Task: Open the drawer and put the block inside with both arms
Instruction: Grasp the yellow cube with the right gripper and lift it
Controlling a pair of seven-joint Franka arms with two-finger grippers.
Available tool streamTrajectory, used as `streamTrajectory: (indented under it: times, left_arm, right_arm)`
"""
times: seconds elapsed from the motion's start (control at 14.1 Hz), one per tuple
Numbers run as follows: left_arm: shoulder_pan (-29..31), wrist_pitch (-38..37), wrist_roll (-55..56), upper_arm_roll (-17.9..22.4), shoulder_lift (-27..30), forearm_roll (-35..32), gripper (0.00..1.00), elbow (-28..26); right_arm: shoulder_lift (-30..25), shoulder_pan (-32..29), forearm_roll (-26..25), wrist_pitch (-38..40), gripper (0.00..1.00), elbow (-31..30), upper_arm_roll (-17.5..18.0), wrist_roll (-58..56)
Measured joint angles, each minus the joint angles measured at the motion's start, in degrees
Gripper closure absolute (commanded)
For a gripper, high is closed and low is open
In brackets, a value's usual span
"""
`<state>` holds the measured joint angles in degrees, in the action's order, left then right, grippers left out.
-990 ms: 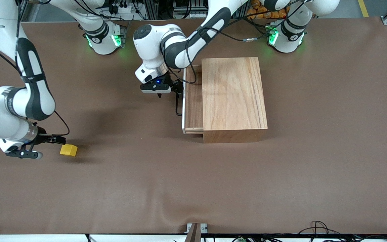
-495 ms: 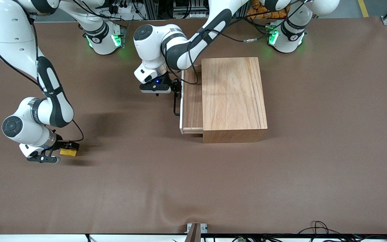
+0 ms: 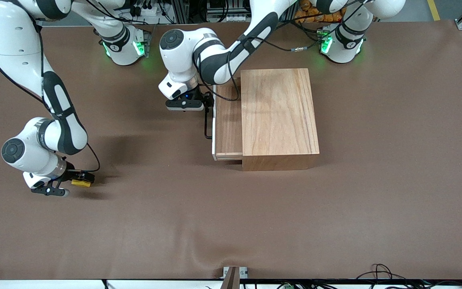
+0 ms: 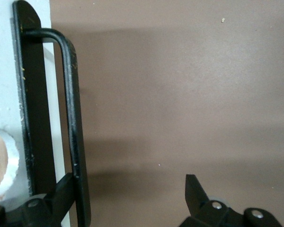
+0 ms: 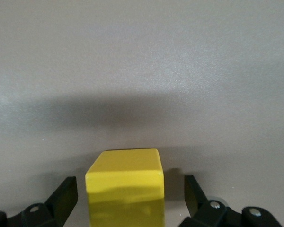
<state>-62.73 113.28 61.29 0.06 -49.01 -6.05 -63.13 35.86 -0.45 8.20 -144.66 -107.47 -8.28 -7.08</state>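
The drawer [image 3: 227, 120] stands partly pulled out of the big wooden box [image 3: 279, 112], with its white front [image 3: 213, 138] toward the right arm's end of the table. My left gripper [image 3: 209, 103] is open at the black loop handle [image 3: 206, 124]. In the left wrist view one finger [image 4: 61, 194] is hooked inside the handle [image 4: 72, 109], and the gripper [image 4: 130, 195] is spread wide. The yellow block [image 3: 81, 183] lies on the table near the right arm's end. My right gripper [image 3: 83, 179] is open and straddles it. The right wrist view shows the block [image 5: 125, 182] between the fingers [image 5: 66, 194] with gaps on both sides.
The brown table cover [image 3: 231, 216] spreads around the box and the block. A small metal bracket [image 3: 234, 273] sits at the table edge nearest the front camera. Cables [image 3: 379, 273] lie along that edge toward the left arm's end.
The drawer has slid farther out toward the right arm's end, with my left gripper at its handle. My right gripper has moved onto the block and now straddles it low on the table.
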Motion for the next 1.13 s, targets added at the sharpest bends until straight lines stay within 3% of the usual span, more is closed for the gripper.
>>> streamTrajectory:
  times: [0.07, 0.14, 0.78, 1.13]
  left_arm:
    - [-0.01, 0.1, 0.0, -0.03, 0.0, 0.05, 0.0, 0.03]
    - [-0.01, 0.17, 0.0, -0.04, -0.02, 0.08, 0.0, 0.04]
    - [-0.01, 1.26, 0.0, -0.04, -0.49, 0.08, 0.0, 0.27]
    - [-0.14, 3.82, 0.0, -0.39, -0.9, 0.08, 0.0, 0.65]
  right_arm:
    - [0.21, 0.0, 0.0, -0.17, 0.72, 0.0, -0.01, -0.59]
    - [0.32, 0.0, 0.0, -0.23, 0.8, 0.0, -0.02, -1.02]
    - [-0.12, -0.02, 0.01, 0.49, 0.9, 1.55, -0.27, -3.31]
    - [-6.36, -3.26, 0.08, 17.62, 0.9, 6.72, -0.88, -11.6]
